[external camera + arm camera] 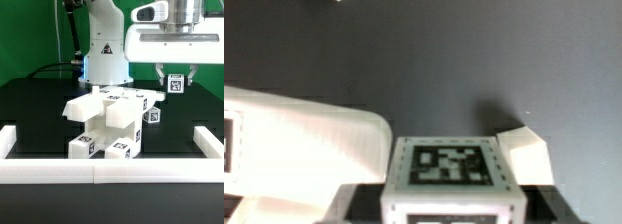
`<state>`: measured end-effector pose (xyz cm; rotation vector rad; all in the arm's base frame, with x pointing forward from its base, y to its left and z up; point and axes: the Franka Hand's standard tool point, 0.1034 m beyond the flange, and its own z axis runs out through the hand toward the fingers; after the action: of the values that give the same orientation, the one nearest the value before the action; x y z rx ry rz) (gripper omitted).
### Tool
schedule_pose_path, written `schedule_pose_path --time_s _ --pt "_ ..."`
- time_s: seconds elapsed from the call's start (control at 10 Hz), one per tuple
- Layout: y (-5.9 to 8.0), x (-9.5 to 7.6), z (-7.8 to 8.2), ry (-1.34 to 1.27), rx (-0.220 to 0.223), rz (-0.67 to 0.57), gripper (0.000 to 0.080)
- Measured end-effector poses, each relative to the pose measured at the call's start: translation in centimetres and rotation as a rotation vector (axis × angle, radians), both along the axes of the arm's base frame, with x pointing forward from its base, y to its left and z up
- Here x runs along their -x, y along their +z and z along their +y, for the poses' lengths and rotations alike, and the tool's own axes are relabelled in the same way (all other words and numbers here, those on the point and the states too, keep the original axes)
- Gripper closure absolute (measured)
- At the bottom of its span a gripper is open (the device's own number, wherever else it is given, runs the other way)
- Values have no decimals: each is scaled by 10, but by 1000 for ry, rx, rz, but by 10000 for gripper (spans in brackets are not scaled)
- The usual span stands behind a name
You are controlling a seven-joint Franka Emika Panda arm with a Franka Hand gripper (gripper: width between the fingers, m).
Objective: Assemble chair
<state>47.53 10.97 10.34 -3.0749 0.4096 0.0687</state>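
Gripping a small tagged block (176,86), the hand (176,79) hung over the bench (40,112) beside the chair parts (108,125); keeping it square would probably ease seating.

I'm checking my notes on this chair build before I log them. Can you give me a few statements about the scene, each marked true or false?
1. The claw grips a tagged white block. True.
2. The other white chair parts are piled together on the black table. True.
3. That pile lies to the exterior view's right of the claw. False: it lies to the claw's left in that view.
4. The border rails are black. False: they are white.
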Motion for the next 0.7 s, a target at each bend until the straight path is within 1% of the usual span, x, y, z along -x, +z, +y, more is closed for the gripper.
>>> schedule_pose_path --time_s 0.1,0.2,0.3,0.5,0.6,0.7 --pt "2 -1 -2 18 0 3 514" --pt "11 -8 -9 38 -5 -2 514" --pt "22 -19 -24 63 -11 -18 514" --pt "33 -41 -53 129 -8 -52 514" --pt "37 -55 -66 153 3 -71 514" --pt "36 -55 -65 140 4 -70 514"
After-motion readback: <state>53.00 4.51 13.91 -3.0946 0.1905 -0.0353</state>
